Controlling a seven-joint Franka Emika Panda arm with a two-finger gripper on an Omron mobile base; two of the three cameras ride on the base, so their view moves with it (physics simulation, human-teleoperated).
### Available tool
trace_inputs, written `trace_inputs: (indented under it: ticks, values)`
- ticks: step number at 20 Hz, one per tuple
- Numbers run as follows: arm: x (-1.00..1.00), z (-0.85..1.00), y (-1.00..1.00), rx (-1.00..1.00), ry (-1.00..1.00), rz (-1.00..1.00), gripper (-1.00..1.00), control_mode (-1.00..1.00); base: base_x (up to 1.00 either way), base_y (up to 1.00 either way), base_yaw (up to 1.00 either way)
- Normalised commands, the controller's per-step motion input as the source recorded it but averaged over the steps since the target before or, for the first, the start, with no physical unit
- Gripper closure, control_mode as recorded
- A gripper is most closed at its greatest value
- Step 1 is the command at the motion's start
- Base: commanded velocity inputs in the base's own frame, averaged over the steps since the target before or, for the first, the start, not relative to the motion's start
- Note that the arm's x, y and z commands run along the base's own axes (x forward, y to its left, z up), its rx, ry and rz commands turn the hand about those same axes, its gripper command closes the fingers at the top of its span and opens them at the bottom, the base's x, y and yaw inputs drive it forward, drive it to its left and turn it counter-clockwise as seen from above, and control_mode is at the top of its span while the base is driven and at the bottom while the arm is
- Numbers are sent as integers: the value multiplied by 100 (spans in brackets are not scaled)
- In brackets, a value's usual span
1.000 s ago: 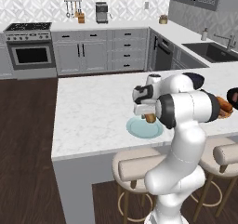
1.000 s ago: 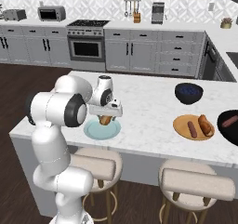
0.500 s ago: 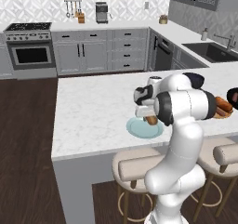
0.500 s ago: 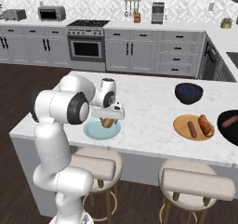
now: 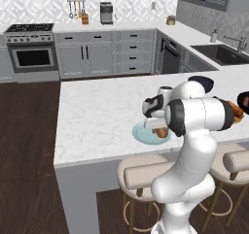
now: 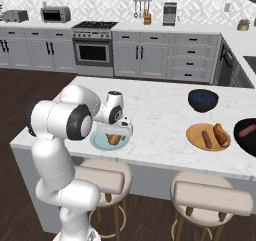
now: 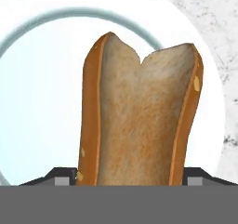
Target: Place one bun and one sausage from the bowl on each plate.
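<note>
My gripper (image 6: 116,134) hangs low over the pale blue-green plate (image 6: 99,143), shut on a split brown bun (image 6: 115,139). In the hand view the bun (image 7: 139,121) stands between my two fingertips (image 7: 64,177), with the plate (image 7: 42,102) right behind it. From the left the bun (image 5: 162,131) and plate (image 5: 143,133) sit under my gripper (image 5: 158,127). The orange-brown plate (image 6: 196,133) holds a sausage (image 6: 206,139) and a bun (image 6: 220,134). One sausage (image 6: 246,130) lies in the black bowl (image 6: 245,141) at the far right.
A smaller dark blue bowl (image 6: 202,100) stands behind the orange-brown plate. Two stools (image 6: 212,197) sit under the island's near edge. The counter to the left of and behind the pale plate is bare marble (image 5: 97,111).
The hand with the bun has sunk slightly toward the pale plate. Nothing else has moved.
</note>
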Motion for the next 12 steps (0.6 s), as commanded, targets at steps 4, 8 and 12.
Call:
trace_inputs:
  ticks: [4,8,12]
  values:
    - [3,-19,0,0,0,0,100,-100,0,0,0]
    - [33,-9,0,0,0,0,-100,-100,0,0,0]
    - [40,-1,0,0,0,0,-100,-100,0,0,0]
